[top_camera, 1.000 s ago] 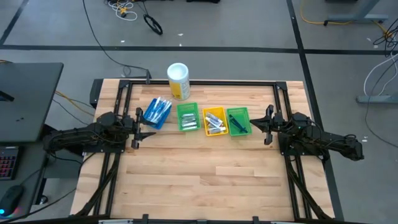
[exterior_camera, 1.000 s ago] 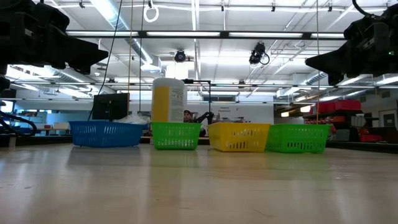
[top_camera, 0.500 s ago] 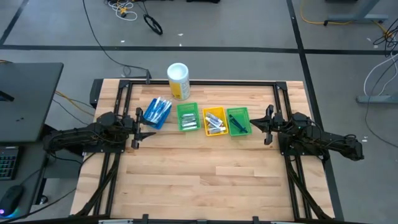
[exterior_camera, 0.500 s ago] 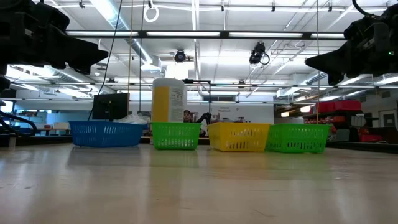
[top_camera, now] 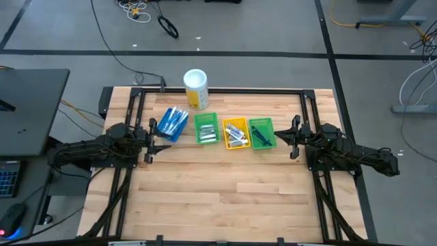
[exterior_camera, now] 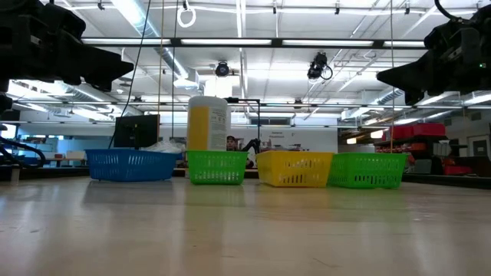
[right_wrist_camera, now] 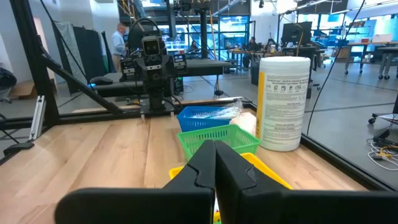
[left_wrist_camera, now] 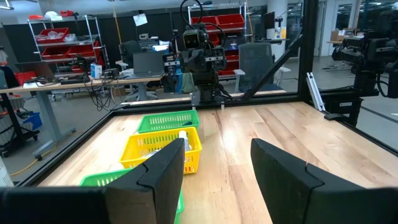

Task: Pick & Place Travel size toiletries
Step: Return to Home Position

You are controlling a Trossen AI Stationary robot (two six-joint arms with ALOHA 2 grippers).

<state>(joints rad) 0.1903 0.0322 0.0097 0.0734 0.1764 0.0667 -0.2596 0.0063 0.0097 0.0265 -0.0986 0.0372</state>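
The left gripper point(left_wrist_camera: 217, 150) is partly open with nothing between its fingers, and the right gripper point(right_wrist_camera: 215, 152) has its fingers pressed together on nothing; both hang raised above the table point(top_camera: 225, 184), one at each end of the row of bins. The toiletries point(top_camera: 235, 134) lie sorted inside that row: brushes in the blue bin point(top_camera: 161, 130), small tubes in the left green bin point(top_camera: 206, 116) and the yellow bin point(top_camera: 235, 120), dark razors in the right green bin point(top_camera: 272, 133). I see none loose on the wood, though a thing that small might be missed from above. The risk now is in the arms' own travel. The left gripper is just beside the blue bin and the right one near the right green bin, so a low or inward sweep could catch a rim, shove the light bins together or tip one and spill it. The tall canister point(top_camera: 196, 89) behind the row is well apart from both arms and looks safe.
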